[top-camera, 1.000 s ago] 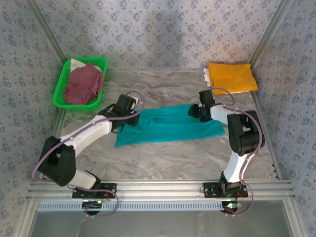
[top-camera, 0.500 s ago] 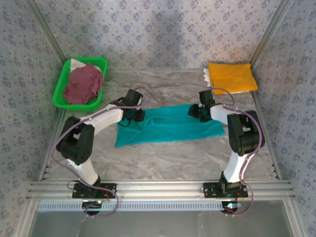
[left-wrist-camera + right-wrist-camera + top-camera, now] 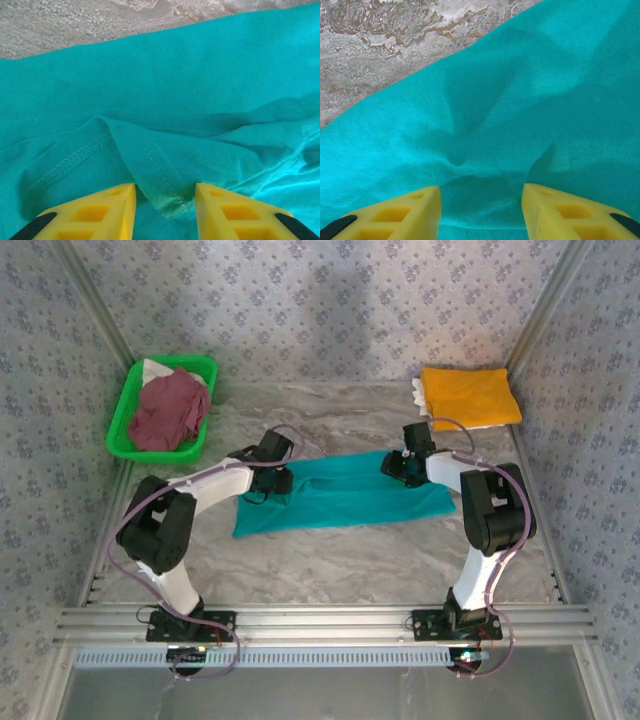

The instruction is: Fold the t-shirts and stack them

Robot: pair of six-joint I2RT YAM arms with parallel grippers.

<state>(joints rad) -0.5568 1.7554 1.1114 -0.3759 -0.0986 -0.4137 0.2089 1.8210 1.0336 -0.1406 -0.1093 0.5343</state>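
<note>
**Table, marbled top – contents**

- Teal t-shirt: lies mid-table as a long band folded along its length, running left to right between the two arms. Its left end sits nearer the arm bases than its right end.
- Left gripper: low over the band's far-left part. In the wrist view a stitched hem corner of the teal cloth sits between the yellow fingers. The jaws stand partly apart, and a firm pinch cannot be told.
- Right gripper: on the band's far edge towards its right end. In its wrist view the teal cloth puckers up between the spread fingers – held or merely pressed, cannot tell.
- Orange-yellow t-shirt: folded square in the far right corner, with a white edge showing at its left.
- Maroon t-shirt: crumpled inside the green basket in the far left corner.
</note>
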